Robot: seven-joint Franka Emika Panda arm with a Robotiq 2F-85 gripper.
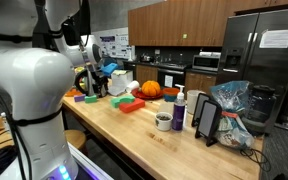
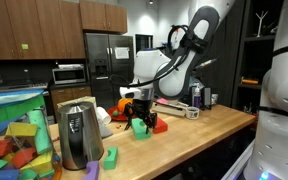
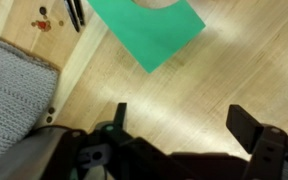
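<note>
My gripper (image 3: 184, 121) is black, the block (image 3: 149, 30) nearest it is plain green, and the counter (image 3: 194, 90) is pale wood with a fine grain. The cloth (image 3: 9, 85) is a grey knit. In an exterior view I see an orange pumpkin (image 1: 151, 89), a red block (image 1: 132, 105), a white arm (image 1: 24, 80) and dark brown cabinets (image 1: 174, 22).

Exteriors face countertop (image 1: 134, 128) oppositely (perhaps); wrist downward.
</note>
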